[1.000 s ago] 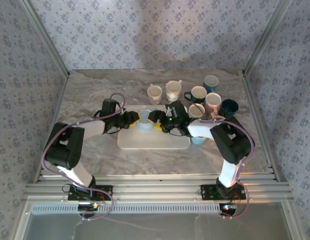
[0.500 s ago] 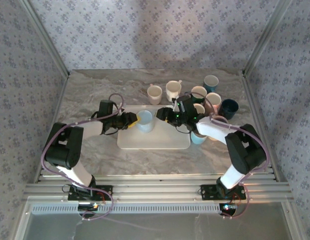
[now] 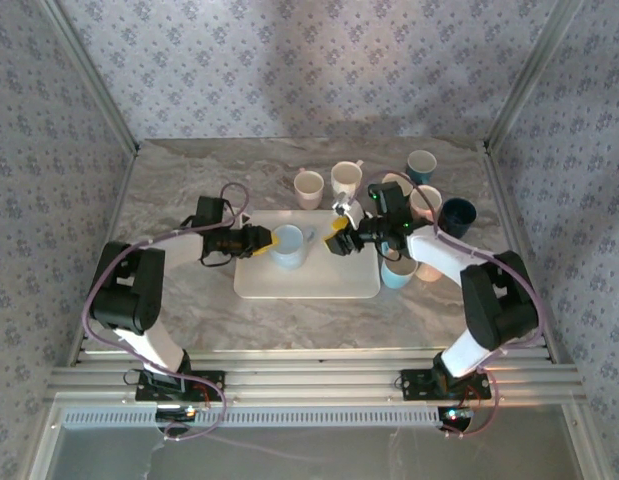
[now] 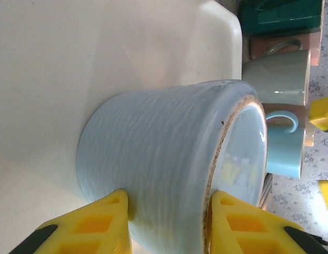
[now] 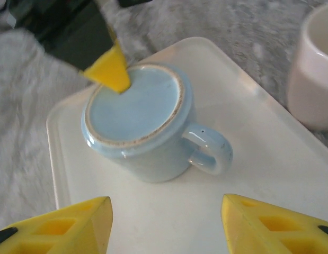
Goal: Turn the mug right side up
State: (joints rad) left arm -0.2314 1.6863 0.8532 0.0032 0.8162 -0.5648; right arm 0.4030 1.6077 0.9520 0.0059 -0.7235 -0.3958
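Note:
The light blue mug [image 3: 292,247] stands upside down on the white tray [image 3: 309,283], its flat base with a brown ring facing up [image 5: 137,114]. Its handle [image 5: 209,151] points toward my right gripper. My left gripper [image 3: 267,240] reaches in from the left, shut on the mug: in the left wrist view the gripper [image 4: 169,198] has one yellow finger [image 4: 108,217] on the ribbed side wall [image 4: 153,137] and the other finger [image 4: 232,214] against the base ring. My right gripper [image 3: 339,238] hangs open to the mug's right, apart from it, with nothing but bare tray between its fingertips [image 5: 166,203].
Several upright mugs crowd the back right: white [image 3: 308,187], cream [image 3: 346,180], teal [image 3: 396,188], pink [image 3: 425,203], dark blue [image 3: 457,215]. Another light blue mug [image 3: 394,272] sits just off the tray's right edge. A pale mug [image 5: 315,74] stands beyond the tray corner.
My right gripper has pulled back from the mug, rightward and away, with its jaws open. The left gripper has closed further on the mug, which stays in place on the tray.

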